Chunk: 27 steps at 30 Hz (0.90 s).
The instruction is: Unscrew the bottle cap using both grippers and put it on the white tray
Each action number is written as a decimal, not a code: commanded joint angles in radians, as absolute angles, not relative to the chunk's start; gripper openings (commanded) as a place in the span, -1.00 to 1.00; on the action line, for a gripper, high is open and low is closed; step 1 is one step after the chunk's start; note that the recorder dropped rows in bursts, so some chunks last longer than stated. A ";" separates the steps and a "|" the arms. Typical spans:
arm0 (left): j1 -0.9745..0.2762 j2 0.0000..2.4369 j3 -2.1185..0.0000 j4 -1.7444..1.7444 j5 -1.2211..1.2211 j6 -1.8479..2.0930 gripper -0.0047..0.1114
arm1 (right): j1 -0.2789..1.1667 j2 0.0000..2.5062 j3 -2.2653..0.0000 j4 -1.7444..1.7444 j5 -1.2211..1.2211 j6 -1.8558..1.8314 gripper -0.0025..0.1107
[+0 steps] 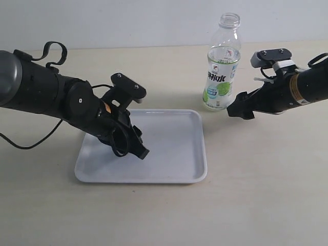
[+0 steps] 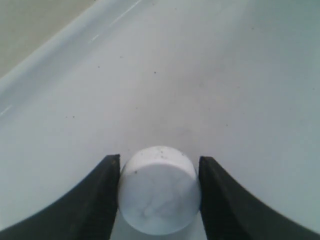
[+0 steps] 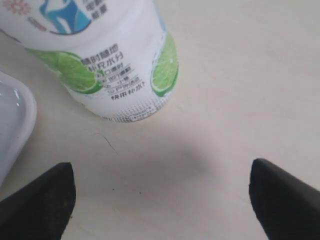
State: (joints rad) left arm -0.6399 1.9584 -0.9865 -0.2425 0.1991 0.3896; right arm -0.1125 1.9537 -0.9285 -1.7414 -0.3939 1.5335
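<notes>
White cap [image 2: 159, 192] sits clenched in my left gripper [image 1: 138, 148] over the tray [image 1: 177, 148]; my right gripper [image 1: 238, 110] gapes beside the uncapped bottle [image 1: 221, 72].

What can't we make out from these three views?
Exterior view: the left gripper hides the bottle cap.
Left wrist view: the bottle cap is seen from above, so contact with the white tray is unclear.
Right wrist view: the frame edge crops the bottle through its label; of the right gripper only the tips of its fingers show.
</notes>
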 commanded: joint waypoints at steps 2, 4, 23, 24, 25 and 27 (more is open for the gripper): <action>-0.638 1.962 -0.983 -0.250 0.200 0.383 -0.92 | -0.119 1.943 -0.925 -1.744 -0.389 1.538 0.59; -0.638 1.962 -0.983 -0.250 0.200 0.383 -0.92 | -0.119 1.943 -0.925 -1.744 -0.389 1.538 0.59; -0.638 1.962 -0.983 -0.250 0.239 0.385 -0.59 | -0.119 1.943 -0.925 -1.744 -0.389 1.538 0.59; -0.638 1.962 -0.983 -0.250 0.239 0.385 -0.47 | -0.119 1.943 -0.925 -1.744 -0.389 1.538 0.59; -0.638 1.962 -0.983 -0.250 0.235 0.385 -0.35 | -0.119 1.943 -0.925 -1.744 -0.389 1.538 0.59; -0.638 1.962 -0.983 -0.248 0.235 0.387 -0.13 | -0.119 1.943 -0.925 -1.744 -0.389 1.538 0.59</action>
State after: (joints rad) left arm -0.6399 1.9584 -0.9865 -0.2425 0.2313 0.3883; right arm -0.1139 1.9537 -0.9285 -1.7414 -0.3932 1.5360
